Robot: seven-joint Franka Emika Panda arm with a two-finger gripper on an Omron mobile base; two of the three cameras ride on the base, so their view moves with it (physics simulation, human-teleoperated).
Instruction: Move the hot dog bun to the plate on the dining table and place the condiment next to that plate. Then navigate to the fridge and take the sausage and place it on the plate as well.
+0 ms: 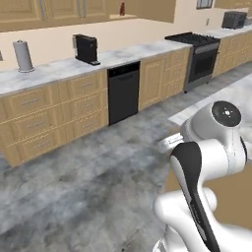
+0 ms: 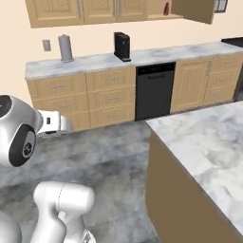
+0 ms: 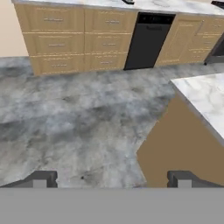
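Two small dark fingertips of the claw [image 3: 112,179] stand wide apart at the bottom of the hand view, released with nothing between them, above a mottled grey stone floor [image 3: 78,118]; beyond lies a corner of the white-and-grey marble dining counter [image 3: 205,98] on its tan wooden base, and farther off a black dishwasher front [image 3: 146,41] set among light wooden drawer cabinets [image 3: 57,41]. From the left base view, the white arm with dark joints [image 1: 206,167] rises at the lower right, and the long marble wall counter [image 1: 64,69] carries a black coffee machine [image 1: 86,49] and a grey paper-towel roll [image 1: 22,55], with a dark oven range [image 1: 199,54] further right. A small dark red condiment bottle [image 1: 122,9] stands up on a shelf in the open upper cabinet. From the right base view, that bottle stands above and well behind the dining counter.
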